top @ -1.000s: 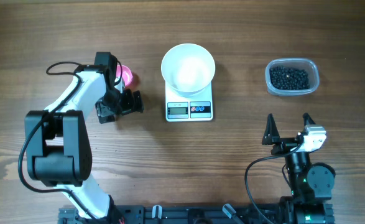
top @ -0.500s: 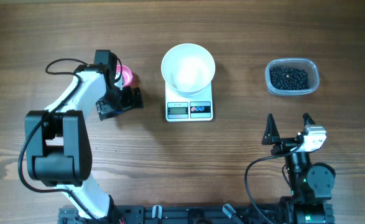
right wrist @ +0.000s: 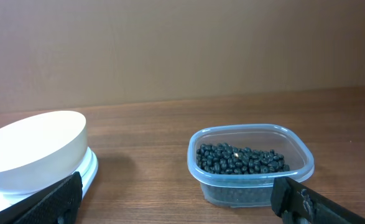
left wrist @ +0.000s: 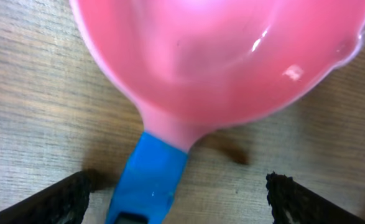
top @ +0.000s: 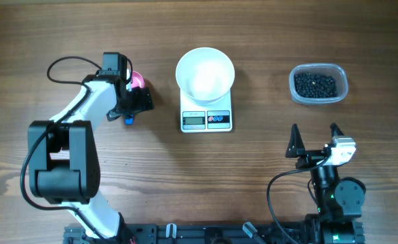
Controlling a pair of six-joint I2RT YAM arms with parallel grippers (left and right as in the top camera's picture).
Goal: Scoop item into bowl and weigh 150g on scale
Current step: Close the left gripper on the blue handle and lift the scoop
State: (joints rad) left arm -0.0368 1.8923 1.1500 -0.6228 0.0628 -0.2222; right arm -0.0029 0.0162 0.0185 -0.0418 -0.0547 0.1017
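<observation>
Wood grain fills my overhead feed: the brown wooden table (top: 266, 41) carries everything. Near the middle stands the small white rectangular digital scale (top: 207, 119), its grey display and round buttons along the edge nearer the arms, and the round plain white bowl (top: 205, 73) sits on its platform, with nothing visible inside it. Well off to the right of the scale is the clear rounded-rectangle plastic tub (top: 319, 84), and the tiny round matte black beans (top: 314, 85) all lie in that tub; my right wrist feed shows them heaped against its wall beside the bowl. To the left of the scale lies the pink measuring scoop with a blue handle (left wrist: 219, 56), flat on the table, its cup toward the far edge and its handle pointing back toward the arm bases. My left pincer (left wrist: 181, 198) hangs right over that scoop with its jaws apart, one black finger (left wrist: 58, 200) on each side of the blue handle, and neither finger touches it in the left wrist feed. My right pincer (top: 314, 132) hangs raised at the near right of the table, close to its own base, jaws spread wide and holding nothing, aimed toward the tub and bowl.
</observation>
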